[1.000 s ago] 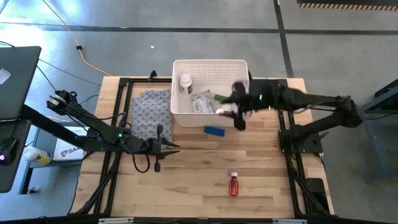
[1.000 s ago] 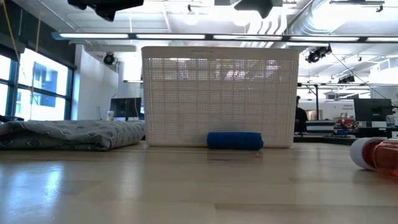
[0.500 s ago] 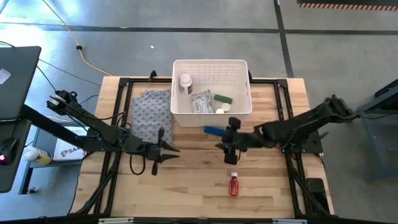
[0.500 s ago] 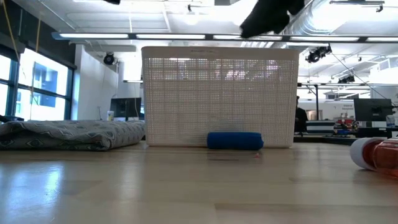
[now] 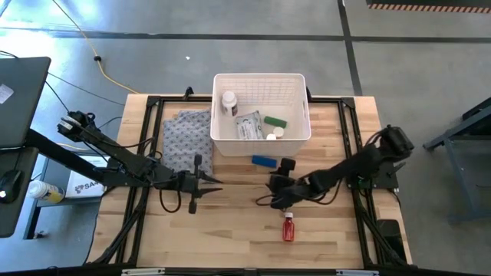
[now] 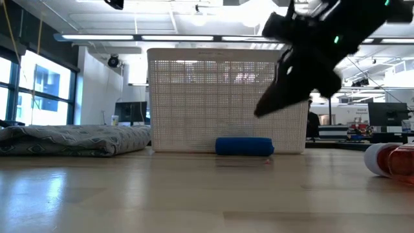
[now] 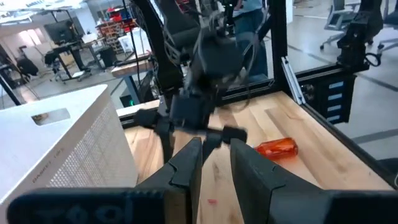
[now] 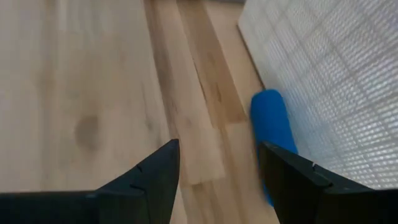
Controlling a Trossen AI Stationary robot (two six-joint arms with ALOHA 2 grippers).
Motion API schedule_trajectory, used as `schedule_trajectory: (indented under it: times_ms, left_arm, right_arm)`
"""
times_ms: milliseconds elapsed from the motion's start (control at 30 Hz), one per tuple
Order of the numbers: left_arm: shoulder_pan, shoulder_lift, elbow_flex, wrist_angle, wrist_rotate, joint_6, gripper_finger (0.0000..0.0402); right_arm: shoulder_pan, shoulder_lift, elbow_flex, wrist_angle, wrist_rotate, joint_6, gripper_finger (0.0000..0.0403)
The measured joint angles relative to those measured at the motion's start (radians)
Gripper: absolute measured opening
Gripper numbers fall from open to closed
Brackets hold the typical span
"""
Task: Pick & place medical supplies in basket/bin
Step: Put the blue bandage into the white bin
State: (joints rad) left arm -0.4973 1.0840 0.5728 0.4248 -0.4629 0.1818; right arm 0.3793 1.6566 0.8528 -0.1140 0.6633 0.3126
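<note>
Since the earlier frame, the right gripper (image 5: 278,190) is dropping from the basket (image 5: 299,130) toward the table, fingers spread and empty. Left gripper (image 5: 201,182) is waiting, probably nearly closed. Red bottle (image 5: 288,227) is lying nearby: rigid, smooth, likely to roll; grasp across the body

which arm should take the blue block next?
Right. The right gripper is open, empty and just short of the blue block, which shows ahead of it in the right wrist view. The left gripper waits farther off beside the grey cloth.
</note>
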Motion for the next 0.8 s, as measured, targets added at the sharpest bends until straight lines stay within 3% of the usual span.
schedule_trajectory:
  times_ms: [433, 567, 800]
  left_arm:
    - [0.0, 0.0, 0.0, -0.034, -0.003, -0.064, 0.0117]
    - [0.0, 0.0, 0.0, -0.068, -0.024, -0.102, 0.0117]
    - [0.0, 0.0, 0.0, -0.112, -0.053, -0.171, 0.0117]
  right_arm:
    - [-0.13, 0.072, 0.0, -0.027, 0.035, -0.063, 0.0206]
    - [-0.177, 0.072, 0.0, -0.027, -0.07, -0.082, 0.0201]
    - [-0.206, 0.072, 0.0, -0.027, -0.093, -0.109, 0.0184]
